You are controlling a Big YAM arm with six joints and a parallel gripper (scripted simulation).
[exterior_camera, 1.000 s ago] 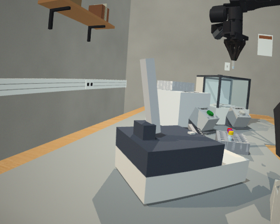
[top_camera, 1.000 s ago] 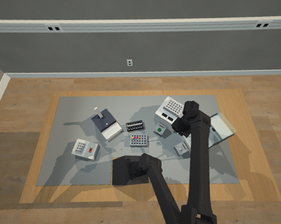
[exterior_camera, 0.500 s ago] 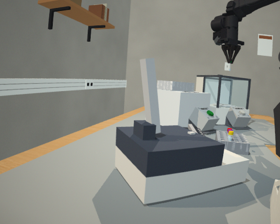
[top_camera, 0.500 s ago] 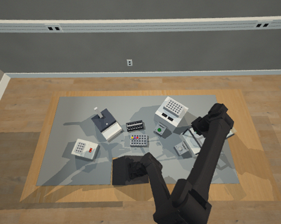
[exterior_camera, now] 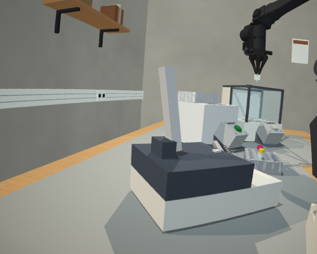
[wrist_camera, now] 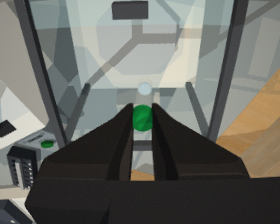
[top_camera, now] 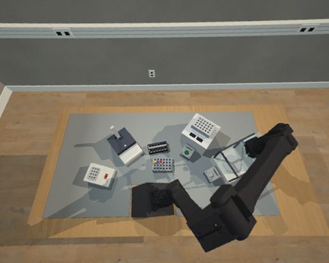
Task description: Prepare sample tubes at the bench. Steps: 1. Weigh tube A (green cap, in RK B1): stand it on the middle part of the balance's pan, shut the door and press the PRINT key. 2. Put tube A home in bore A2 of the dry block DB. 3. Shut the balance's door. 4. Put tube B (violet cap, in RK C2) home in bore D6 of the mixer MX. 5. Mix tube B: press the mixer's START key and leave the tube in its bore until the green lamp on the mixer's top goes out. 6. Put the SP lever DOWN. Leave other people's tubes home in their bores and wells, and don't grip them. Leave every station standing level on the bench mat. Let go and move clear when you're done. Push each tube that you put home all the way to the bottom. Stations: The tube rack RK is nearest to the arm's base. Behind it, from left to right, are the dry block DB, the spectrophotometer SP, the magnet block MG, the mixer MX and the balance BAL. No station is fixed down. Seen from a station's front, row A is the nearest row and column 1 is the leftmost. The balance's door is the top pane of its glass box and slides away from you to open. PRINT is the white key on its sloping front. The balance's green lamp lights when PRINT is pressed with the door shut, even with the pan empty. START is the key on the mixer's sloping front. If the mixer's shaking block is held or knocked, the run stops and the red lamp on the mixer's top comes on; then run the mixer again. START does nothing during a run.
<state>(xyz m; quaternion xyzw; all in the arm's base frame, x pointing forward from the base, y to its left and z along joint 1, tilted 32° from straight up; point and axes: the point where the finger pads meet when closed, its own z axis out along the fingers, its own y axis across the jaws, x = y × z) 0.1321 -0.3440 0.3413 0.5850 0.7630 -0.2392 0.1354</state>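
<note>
My gripper [exterior_camera: 257,70] is shut on tube A [wrist_camera: 143,117] at its green cap and holds it upright, tip down, just above the top of the balance's glass box [exterior_camera: 255,103]. In the top view the gripper [top_camera: 249,154] hangs over the balance [top_camera: 233,162] at the right of the mat. In the wrist view the tube's tip [wrist_camera: 145,88] points down into the box, between its dark frame bars. Tube B with the violet cap [top_camera: 157,161] stands in the rack [top_camera: 162,164]. I cannot tell how far back the door stands.
The mixer [top_camera: 200,130] with its green START key [top_camera: 186,152] stands left of the balance. The PRINT key block [top_camera: 211,174] sits at the balance's front. The magnet block [top_camera: 158,147], spectrophotometer [top_camera: 124,144] with its lever up [exterior_camera: 170,107], and dry block [top_camera: 98,174] lie further left.
</note>
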